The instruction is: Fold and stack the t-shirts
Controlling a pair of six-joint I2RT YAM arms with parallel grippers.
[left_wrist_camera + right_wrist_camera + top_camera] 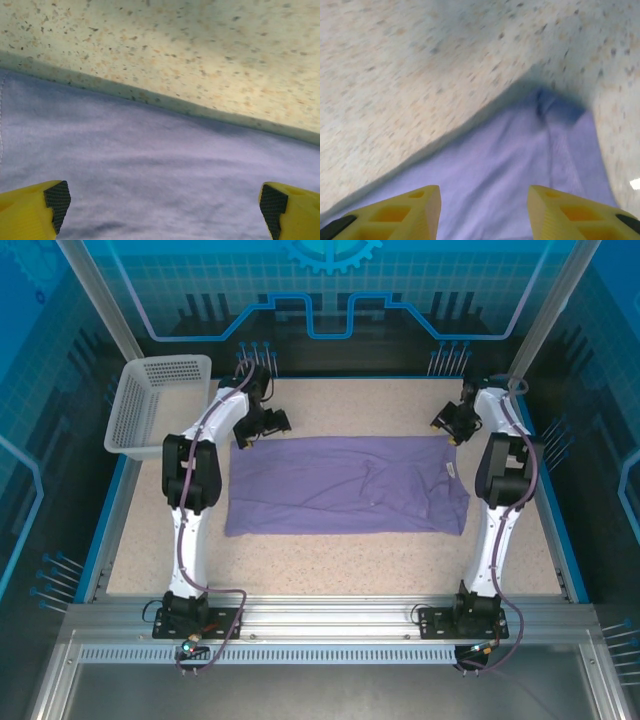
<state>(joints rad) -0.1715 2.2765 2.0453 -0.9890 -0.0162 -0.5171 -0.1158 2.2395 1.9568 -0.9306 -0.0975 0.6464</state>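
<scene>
1. The speckled table (330, 560) bore the lavender t-shirt (345, 485), spread flat.
2. A mesh basket (150, 405) sat well left of the t-shirt.
3. The left gripper (165, 200) hung wide open over the t-shirt's far-left edge.
4. The right gripper (484, 210), also open and holding nothing, hung over the t-shirt's far-right corner.

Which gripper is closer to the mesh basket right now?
Left. The left gripper is over the t-shirt's far-left edge, a short way right of the basket; the right gripper is over the shirt's far-right corner, across the table from it.
</scene>
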